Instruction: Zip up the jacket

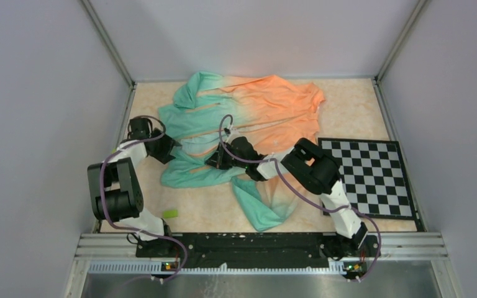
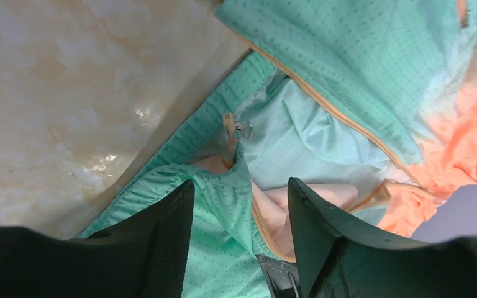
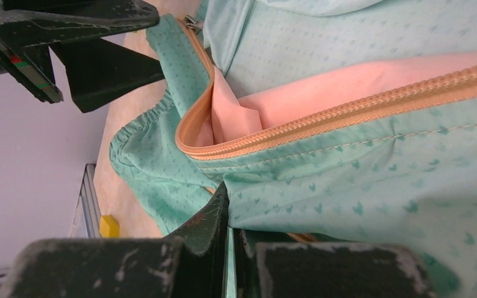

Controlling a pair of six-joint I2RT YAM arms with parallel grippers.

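The jacket (image 1: 273, 105) lies crumpled on the table, teal at the left and orange at the right. My left gripper (image 1: 166, 151) is at its teal left edge. In the left wrist view it (image 2: 239, 198) is open, with a teal fold and the tan zipper between the fingers (image 2: 161, 242). The metal zipper slider (image 2: 243, 128) sits just beyond the fingertips. My right gripper (image 1: 214, 162) is at the jacket's middle. In the right wrist view it (image 3: 231, 239) is shut on a thin teal layer just below the zipper teeth (image 3: 348, 102). The slider (image 3: 190, 23) shows there too.
A black-and-white checkerboard (image 1: 369, 177) lies at the right of the beige table (image 1: 360, 105). A small yellow-green block (image 1: 171, 213) sits near the front left, and another, yellow one shows in the right wrist view (image 3: 109, 226). Grey walls enclose the table.
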